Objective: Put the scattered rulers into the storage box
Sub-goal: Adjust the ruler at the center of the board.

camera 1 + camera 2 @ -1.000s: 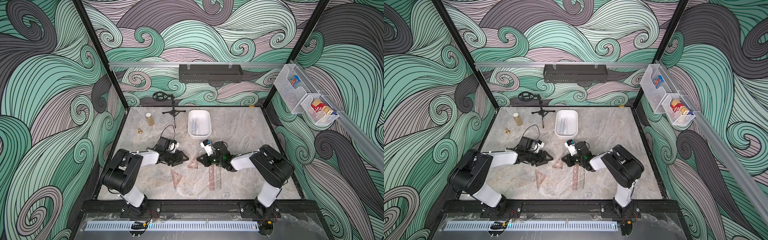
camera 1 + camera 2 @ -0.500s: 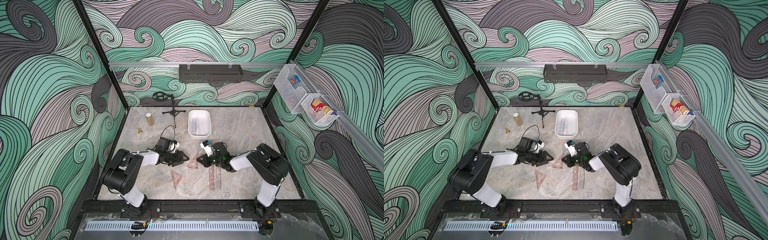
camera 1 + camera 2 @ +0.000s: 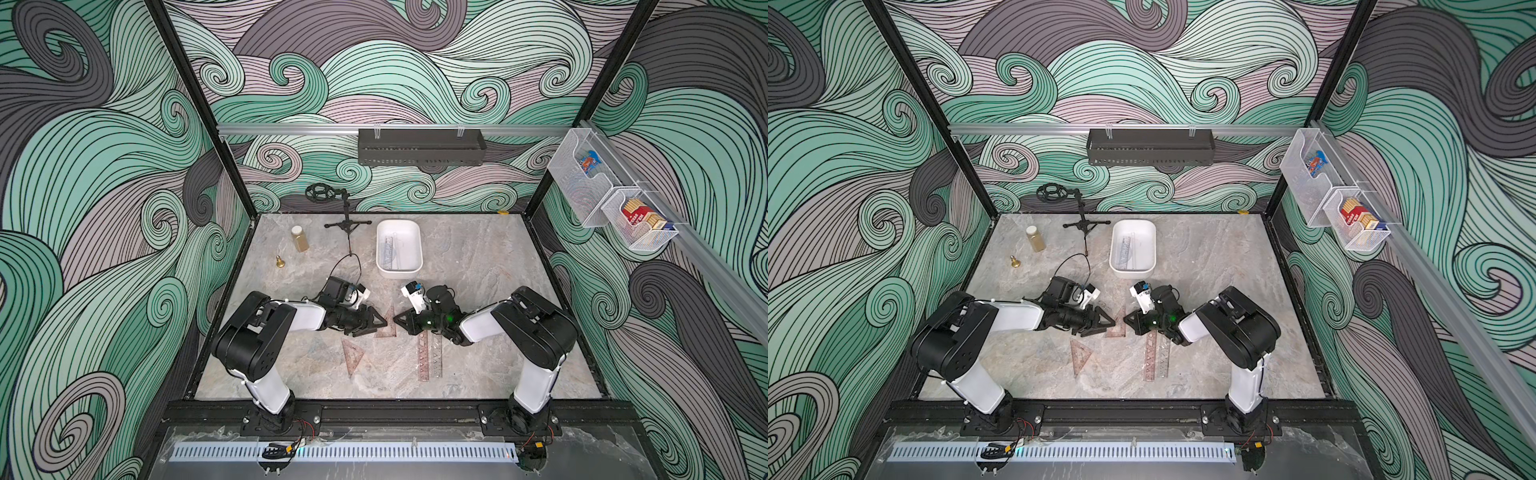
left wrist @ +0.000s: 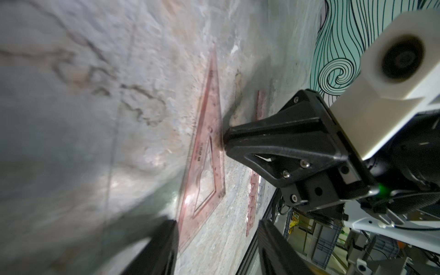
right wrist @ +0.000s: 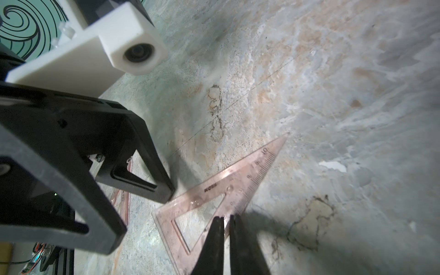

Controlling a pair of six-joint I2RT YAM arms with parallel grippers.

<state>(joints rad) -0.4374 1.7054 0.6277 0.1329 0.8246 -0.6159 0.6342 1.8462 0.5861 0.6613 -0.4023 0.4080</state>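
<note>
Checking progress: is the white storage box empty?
Not empty: in a top view, at least one see-through ruler lies flat inside the storage box.

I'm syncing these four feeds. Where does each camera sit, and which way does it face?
Both top views: high above the robot's base side, looking down over the marble table and white plastic storage box; both whole arms show.
Left wrist: on the left arm, looking low along the open left gripper at the pinkish see-through triangular set square.
Right wrist: on the right arm, looking along the shut right gripper at that set square.
Shared: each wrist view also shows the opposite gripper.
</note>
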